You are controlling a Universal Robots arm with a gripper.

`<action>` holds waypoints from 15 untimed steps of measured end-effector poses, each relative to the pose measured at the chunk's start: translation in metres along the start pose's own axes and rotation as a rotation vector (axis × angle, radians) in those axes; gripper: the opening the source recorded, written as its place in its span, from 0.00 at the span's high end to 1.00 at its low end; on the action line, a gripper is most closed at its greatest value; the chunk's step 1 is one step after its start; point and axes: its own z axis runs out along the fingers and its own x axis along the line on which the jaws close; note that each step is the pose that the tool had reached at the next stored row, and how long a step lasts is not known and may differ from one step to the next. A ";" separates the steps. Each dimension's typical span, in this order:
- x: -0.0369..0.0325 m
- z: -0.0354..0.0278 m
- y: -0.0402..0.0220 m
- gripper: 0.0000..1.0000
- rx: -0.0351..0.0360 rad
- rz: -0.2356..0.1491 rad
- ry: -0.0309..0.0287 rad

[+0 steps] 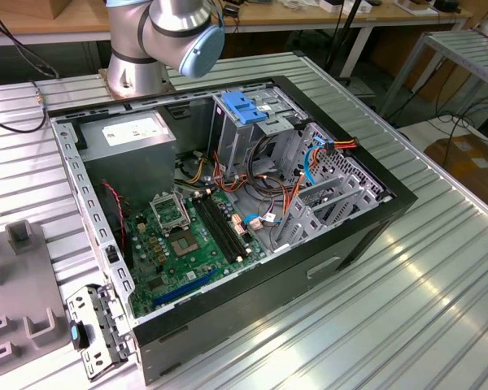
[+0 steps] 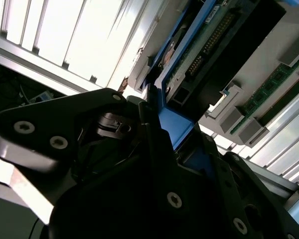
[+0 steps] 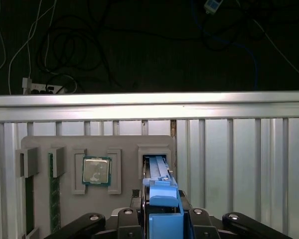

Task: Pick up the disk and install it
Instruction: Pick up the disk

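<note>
The disk (image 3: 157, 169) stands on edge in a slot of the grey fixture tray (image 3: 40, 144), its blue rail running up between my fingers. In the first wrist view my gripper (image 3: 162, 196) sits over the disk, with a black finger tight against each side of the blue rail. The second wrist view shows the disk's (image 2: 199, 45) green circuit board and connector, with its blue rail inside my gripper (image 2: 159, 117). The open computer case (image 1: 260, 203) lies on the table in the exterior view, its metal drive cage (image 1: 244, 138) topped by a blue latch.
The fixture tray also holds a processor chip (image 3: 96, 170) and memory sticks (image 3: 54, 199). The table's ribbed edge (image 3: 149, 107) lies just beyond the tray, with dark floor and cables past it. The arm's base (image 1: 138, 65) stands behind the case. A metal bracket (image 1: 93, 325) sticks out at the case's near corner.
</note>
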 end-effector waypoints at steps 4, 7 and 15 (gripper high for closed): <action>0.0000 -0.0006 0.0000 0.63 -0.0002 0.000 -0.0001; 0.0000 -0.0017 0.0000 0.63 -0.0006 0.000 -0.0008; 0.0000 -0.0121 -0.0001 0.63 -0.0004 0.000 -0.0036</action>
